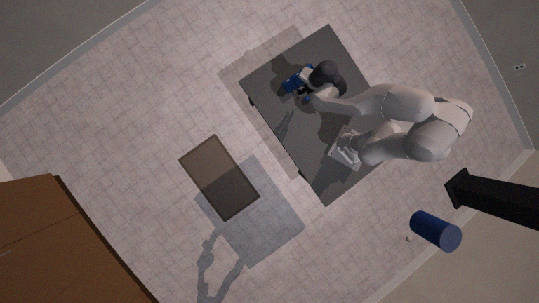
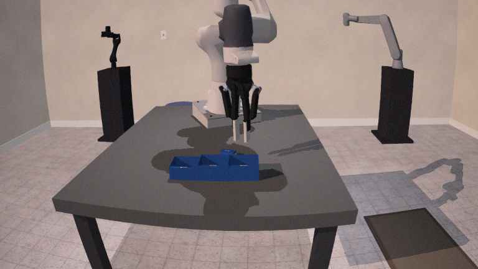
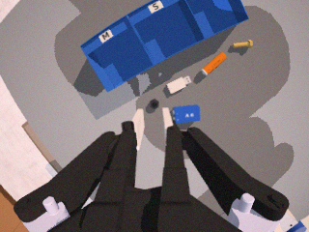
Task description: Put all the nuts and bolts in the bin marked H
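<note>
Robotic arm, bent, with claw [image 1: 300,92] [image 2: 240,141] [image 3: 153,117] pointing down, fingertips slightly apart, apparently above the surface [image 1: 295,132] [image 2: 140,195] [image 3: 39,92].

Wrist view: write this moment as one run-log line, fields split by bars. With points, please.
end effector [image 1: 300,94] [image 2: 240,142] [image 3: 153,117]: partly open, empty | dark round piece [image 3: 154,103]: on table, ahead of fingertips | brass bolt [image 3: 242,43]: on table, outside blue bins [image 2: 214,172] [image 3: 155,60]
</note>
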Motion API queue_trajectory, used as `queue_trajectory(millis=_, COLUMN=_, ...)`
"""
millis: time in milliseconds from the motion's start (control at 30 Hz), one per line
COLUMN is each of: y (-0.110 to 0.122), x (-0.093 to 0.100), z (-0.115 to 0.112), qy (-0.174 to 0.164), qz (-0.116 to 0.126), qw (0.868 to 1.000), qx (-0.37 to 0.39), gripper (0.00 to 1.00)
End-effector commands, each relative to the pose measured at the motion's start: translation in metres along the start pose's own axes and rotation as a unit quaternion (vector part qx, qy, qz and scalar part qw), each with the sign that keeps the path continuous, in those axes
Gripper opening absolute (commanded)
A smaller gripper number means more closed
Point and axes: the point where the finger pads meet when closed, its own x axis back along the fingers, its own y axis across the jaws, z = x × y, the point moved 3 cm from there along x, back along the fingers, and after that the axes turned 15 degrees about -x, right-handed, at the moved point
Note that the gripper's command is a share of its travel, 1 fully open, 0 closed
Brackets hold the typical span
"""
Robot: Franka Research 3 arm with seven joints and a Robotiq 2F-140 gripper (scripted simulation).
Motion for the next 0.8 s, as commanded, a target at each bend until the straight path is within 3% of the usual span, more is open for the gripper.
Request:
queue_trajectory(millis=0, y=-0.0037, x=0.0019, z=0.0035, qy=0.021, qz=0.005, qw=0.997, qx=-0.073, gripper=0.19)
queue_trajectory(millis=767, y=0.0000, x=0.0018, z=0.0013, qy=0.021, qz=0.005, qw=0.997, qx=-0.073, gripper=0.19)
